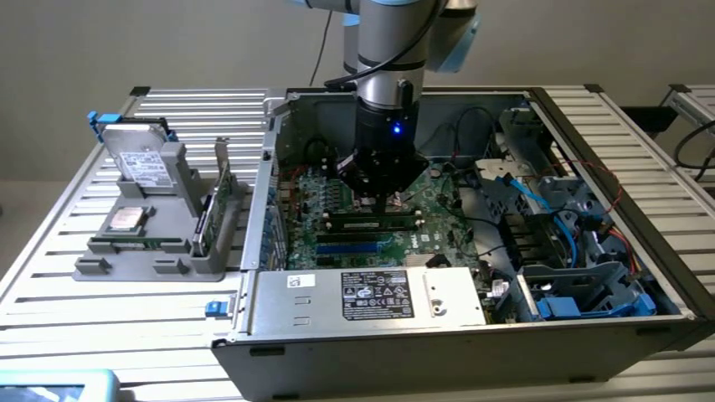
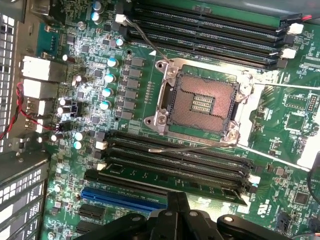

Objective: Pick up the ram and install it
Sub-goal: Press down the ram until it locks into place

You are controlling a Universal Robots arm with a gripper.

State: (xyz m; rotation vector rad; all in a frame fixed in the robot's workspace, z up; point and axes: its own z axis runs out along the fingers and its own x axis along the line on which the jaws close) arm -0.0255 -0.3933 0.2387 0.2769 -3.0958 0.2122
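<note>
The ram [image 1: 372,223] is a long dark-green stick lying seated along a memory slot on the motherboard [image 1: 318,197] inside the open computer case [image 1: 271,159]. My gripper [image 1: 374,201] hangs straight down right over the middle of that stick, fingers shut with nothing between them. In the wrist view the ram [image 2: 140,181] lies in the slot closest to my gripper [image 2: 177,201], beside several empty black slots. Whether the fingertips touch the stick I cannot tell.
An empty processor socket [image 2: 200,102] sits between the two slot banks. A silver power supply [image 1: 374,295] lines the case front, with cables and blue drive bays [image 1: 558,243] on the exterior view's right. A grey holder [image 1: 151,243] with spare parts stands outside on the left.
</note>
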